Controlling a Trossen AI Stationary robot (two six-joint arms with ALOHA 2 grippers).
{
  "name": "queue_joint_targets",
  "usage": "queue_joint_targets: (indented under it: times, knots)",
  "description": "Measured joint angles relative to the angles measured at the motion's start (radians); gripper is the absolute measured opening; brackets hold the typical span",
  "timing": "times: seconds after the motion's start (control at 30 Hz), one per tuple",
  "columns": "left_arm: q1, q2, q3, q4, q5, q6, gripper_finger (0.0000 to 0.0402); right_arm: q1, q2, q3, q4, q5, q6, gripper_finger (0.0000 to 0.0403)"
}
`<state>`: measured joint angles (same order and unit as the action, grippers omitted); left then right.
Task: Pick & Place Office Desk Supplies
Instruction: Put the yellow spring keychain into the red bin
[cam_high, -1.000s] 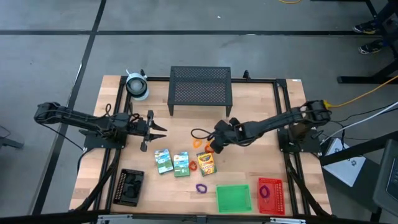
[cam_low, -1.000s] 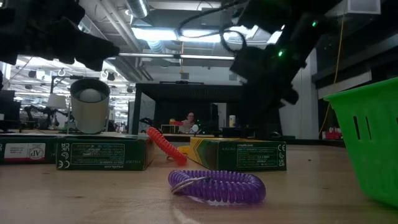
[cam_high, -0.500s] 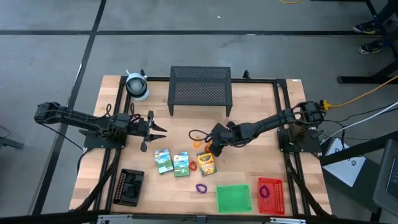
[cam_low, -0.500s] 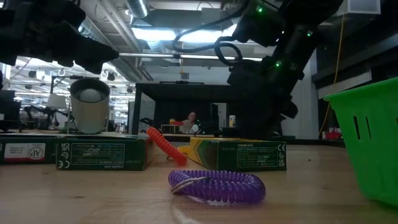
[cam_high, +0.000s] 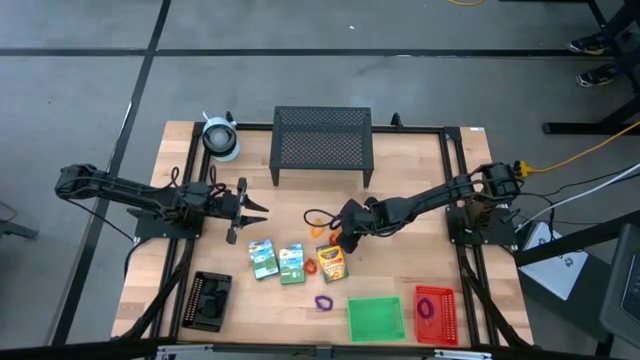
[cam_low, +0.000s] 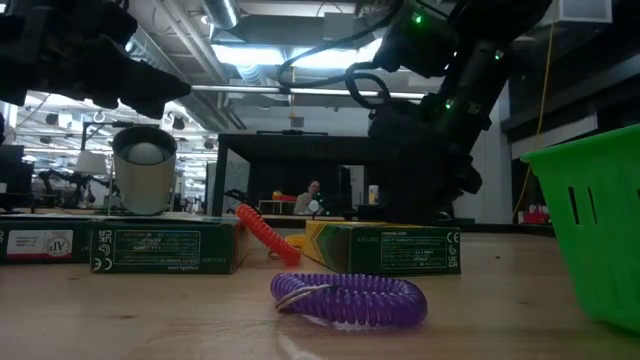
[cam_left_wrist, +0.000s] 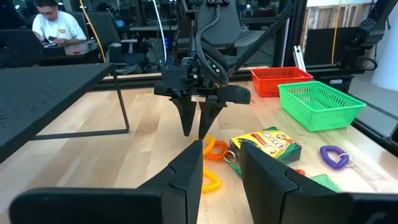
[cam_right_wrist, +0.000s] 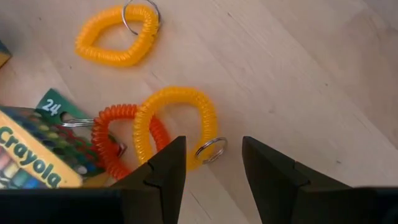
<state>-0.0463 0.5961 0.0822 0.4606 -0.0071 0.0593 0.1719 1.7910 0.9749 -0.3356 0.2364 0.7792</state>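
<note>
My right gripper (cam_high: 333, 240) (cam_right_wrist: 212, 142) points steeply down, open, just above a yellow-orange coil loop (cam_right_wrist: 177, 121) that overlaps a red-orange loop (cam_right_wrist: 121, 142) on the table. Its fingers stand on either side of that loop's metal ring (cam_right_wrist: 211, 150); I see no touch. Another orange loop (cam_right_wrist: 118, 36) lies apart from these. The crayon box (cam_high: 331, 262) lies beside the loops, with two green-white card boxes (cam_high: 277, 261) to its left. A purple loop (cam_high: 323, 301) lies nearer the front. My left gripper (cam_high: 258, 212) hovers level and open over the table's left half.
The black mesh stand (cam_high: 322, 140) rises at the far middle, with a whitish container (cam_high: 220, 138) at the far left. Along the near edge sit a black tray (cam_high: 210, 300), a green tray (cam_high: 376, 318) and a red tray (cam_high: 436, 314). Bare wood lies between the two grippers.
My right gripper has tipped further down and sunk a little toward the orange loops, then moved only slightly over the last half second. Its fingers stay apart as before.
</note>
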Motion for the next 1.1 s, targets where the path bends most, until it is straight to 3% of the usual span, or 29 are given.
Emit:
queue_joint_targets:
  times: [0.37,0.67,0.87,1.1]
  knots:
    - [0.037,0.000,0.000,0.010,0.009,0.039,0.0102,0.000,0.057,0.001,0.052,0.016,0.020,0.0148]
    - [0.056,-0.003,0.001,-0.001,0.065,0.022,0.0102,0.008,0.062,-0.002,0.091,0.119,0.008,0.0015]
    - [0.060,-0.003,0.001,-0.017,0.073,0.037,0.0102,0.020,0.044,-0.003,0.106,0.255,-0.003,0.0013]
    - [0.112,-0.003,0.001,-0.011,0.090,0.080,0.0102,0.033,-0.137,-0.001,0.049,0.331,-0.041,0.0007]
